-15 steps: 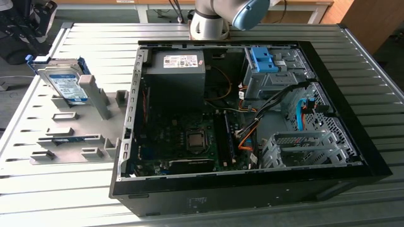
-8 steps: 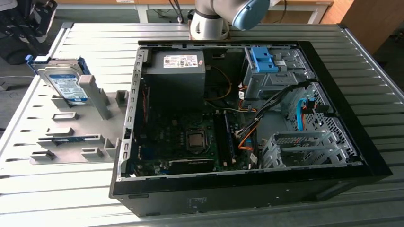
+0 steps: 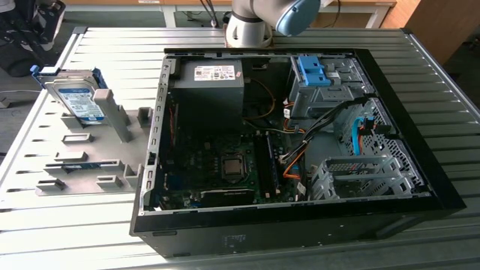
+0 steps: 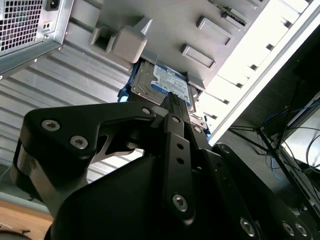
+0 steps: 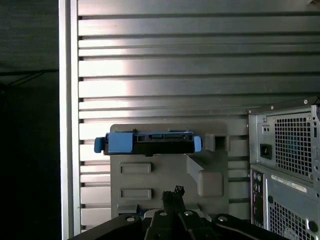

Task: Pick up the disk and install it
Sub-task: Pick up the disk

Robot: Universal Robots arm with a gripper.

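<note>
Closest in both wrist views is the dark gripper [image 5: 175, 192]. Whether its jaws are apart or closed cannot be told, but they have hold of nothing and are short of the disk [image 5: 150, 142]. The disk stands on edge, slightly tilted, in a slot of the grey stand [image 3: 112, 140], with its blue caddy wrapping its sides and its labelled face bare. The stand lies on the slatted metal tabletop [image 3: 75, 225] at the exterior view's left, just beside the open computer case [image 3: 300, 230]. The disk is probably dense and stiff for its size, with smooth metal faces that could slip in a light grip, and a knock would likely harm it. The caddy's plastic rails look thinner and likely to flex. The free upper edge, pinched across the two flat faces, seems the soundest hold, clear of the connector end.
</note>
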